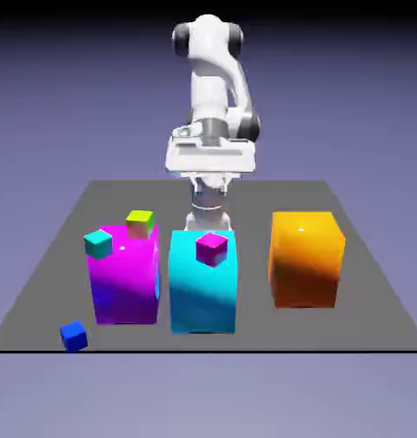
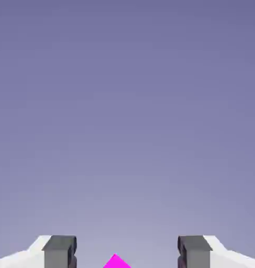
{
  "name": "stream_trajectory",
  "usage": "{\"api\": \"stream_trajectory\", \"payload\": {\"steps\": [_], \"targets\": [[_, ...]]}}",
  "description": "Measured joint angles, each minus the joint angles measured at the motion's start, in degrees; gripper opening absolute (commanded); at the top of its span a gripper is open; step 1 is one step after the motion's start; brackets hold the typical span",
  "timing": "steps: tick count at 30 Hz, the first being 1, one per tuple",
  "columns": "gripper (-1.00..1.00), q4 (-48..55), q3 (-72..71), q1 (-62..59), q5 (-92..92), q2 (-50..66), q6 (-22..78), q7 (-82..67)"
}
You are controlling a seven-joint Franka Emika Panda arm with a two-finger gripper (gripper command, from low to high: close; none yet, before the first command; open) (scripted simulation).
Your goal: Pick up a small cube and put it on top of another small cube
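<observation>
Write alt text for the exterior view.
White Franka Panda arm, gripper open, behind magenta, cyan and orange blocks. Small deep-blue cube sits near the table's front edge; small teal, yellow-green and magenta cubes also show.

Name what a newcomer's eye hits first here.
Three big glossy blocks across the dark table in the exterior view: magenta toward the left, cyan near the middle, orange toward the right. Next, the white arm rising behind them at top middle. The small deep-blue cube sits alone near the front-left edge.
</observation>
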State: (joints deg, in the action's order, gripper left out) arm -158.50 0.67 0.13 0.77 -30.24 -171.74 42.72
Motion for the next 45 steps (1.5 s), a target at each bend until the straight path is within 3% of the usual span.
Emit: {"api": "stream_trajectory", "payload": {"steps": [45], "targets": [[0.0, 91.9, 24.5, -20.5, 28.4, 88.6, 83.1, 9.7]]}}
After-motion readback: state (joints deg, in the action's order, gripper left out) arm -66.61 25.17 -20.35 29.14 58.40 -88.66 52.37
